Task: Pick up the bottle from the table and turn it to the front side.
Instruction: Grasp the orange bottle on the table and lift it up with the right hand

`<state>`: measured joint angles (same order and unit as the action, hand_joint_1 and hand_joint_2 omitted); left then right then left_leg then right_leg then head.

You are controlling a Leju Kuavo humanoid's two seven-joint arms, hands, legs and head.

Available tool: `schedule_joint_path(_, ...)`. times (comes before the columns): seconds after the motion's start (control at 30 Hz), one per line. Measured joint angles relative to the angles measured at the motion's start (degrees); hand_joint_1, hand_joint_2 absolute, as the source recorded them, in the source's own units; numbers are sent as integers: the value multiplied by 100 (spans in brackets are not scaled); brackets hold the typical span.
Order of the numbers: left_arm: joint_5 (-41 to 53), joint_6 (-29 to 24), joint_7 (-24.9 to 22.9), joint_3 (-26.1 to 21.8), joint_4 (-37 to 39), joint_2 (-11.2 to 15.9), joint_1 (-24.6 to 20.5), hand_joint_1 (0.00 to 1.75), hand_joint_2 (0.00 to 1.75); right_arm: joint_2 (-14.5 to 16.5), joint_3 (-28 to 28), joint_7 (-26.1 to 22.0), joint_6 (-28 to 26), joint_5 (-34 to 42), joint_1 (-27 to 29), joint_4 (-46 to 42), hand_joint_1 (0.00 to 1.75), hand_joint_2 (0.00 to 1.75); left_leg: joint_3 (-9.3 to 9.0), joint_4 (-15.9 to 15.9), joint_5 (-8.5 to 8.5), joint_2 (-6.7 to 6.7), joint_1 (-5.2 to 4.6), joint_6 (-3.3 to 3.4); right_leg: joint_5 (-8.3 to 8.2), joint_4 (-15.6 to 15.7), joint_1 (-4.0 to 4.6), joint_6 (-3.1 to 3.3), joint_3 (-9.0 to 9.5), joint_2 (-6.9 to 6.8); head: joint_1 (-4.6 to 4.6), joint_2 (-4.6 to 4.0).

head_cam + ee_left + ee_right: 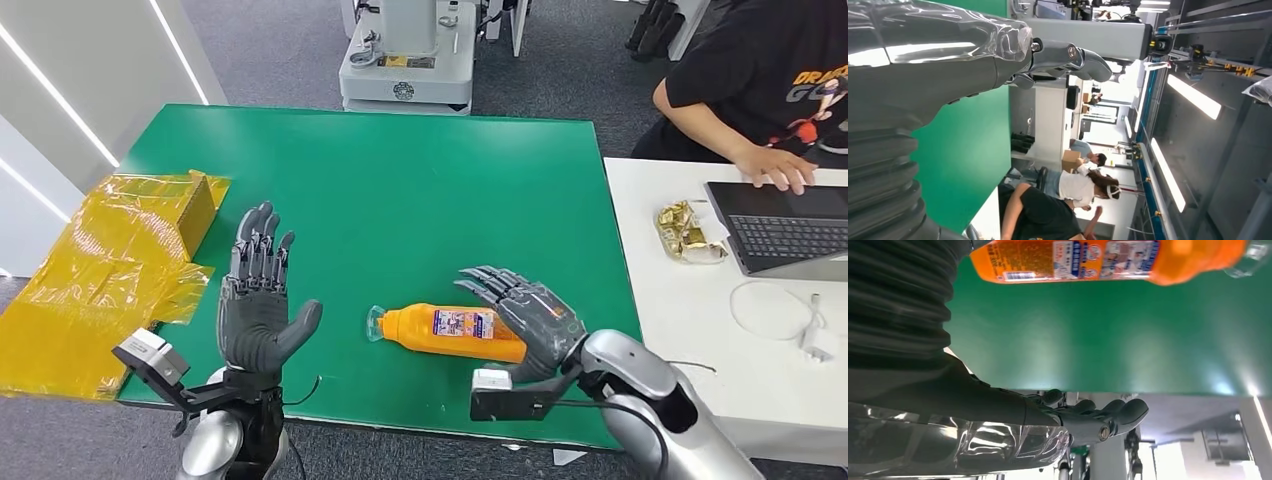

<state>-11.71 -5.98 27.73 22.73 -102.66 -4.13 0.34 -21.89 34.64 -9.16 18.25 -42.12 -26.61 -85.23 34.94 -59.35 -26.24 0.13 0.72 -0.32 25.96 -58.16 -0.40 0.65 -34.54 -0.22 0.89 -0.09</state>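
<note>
- I see the orange bottle lying on its side on the green table, near the table's front edge, its clear cap pointing toward my left hand and its printed label facing up.
- My right hand is at the bottle's base end, fingers spread and stretched out over the table behind the bottle; it grips nothing, and I cannot tell whether the palm touches the bottle.
- In the right wrist view the bottle lies on the green surface, apart from the outstretched fingers.
- My left hand is raised well apart from the bottle, palm open, fingers upright and apart, empty.
- Yellow plastic wrapping lies at the table's left edge.
- A person sits at a white table beside the green one, a hand on a laptop.
</note>
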Motion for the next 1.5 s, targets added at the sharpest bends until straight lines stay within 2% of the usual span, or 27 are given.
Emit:
schedule_joint_path(0.33, -183, -231, 56, 1, 0, 50, -227, 0, 175, -37, 997, -270, 558, 507, -1478, 1637, 0, 175, 3, 0, 0, -2, 0, 0, 1, -2, 0, 0, -1, -1, 0, 0)
schedule_joint_path(0.47, -232, -296, 81, 2, 0, 88, -272, 0, 175, 16, 1296, -350, 665, 666, -1840, 2078, 0, 175, 3, 0, -1, -4, 0, 0, 1, -2, 0, -1, -1, -2, 1, 0)
schedule_joint_path(0.6, -321, -400, 157, 5, 0, 135, -281, 0, 175, 148, 1513, -513, 748, 1166, -2102, 2529, 0, 175, 2, 0, -1, -4, 0, 0, 1, -2, 0, -1, -1, -1, 1, 0)
schedule_joint_path(1.0, -501, -512, 278, 5, 0, 258, -256, 0, 175, 362, 1857, -664, 260, 1550, -2188, 3293, 0, 175, 3, -1, -1, -7, 0, 0, 3, 0, 0, -2, -1, -3, 0, 0)
schedule_joint_path(1.5, -636, -522, 323, 46, 0, 365, -255, 0, 175, 397, 2148, -636, 208, 1607, -2056, 3709, 0, 175, 3, -2, -1, -7, 0, 0, 3, 0, 1, -2, -2, -2, 1, 0)
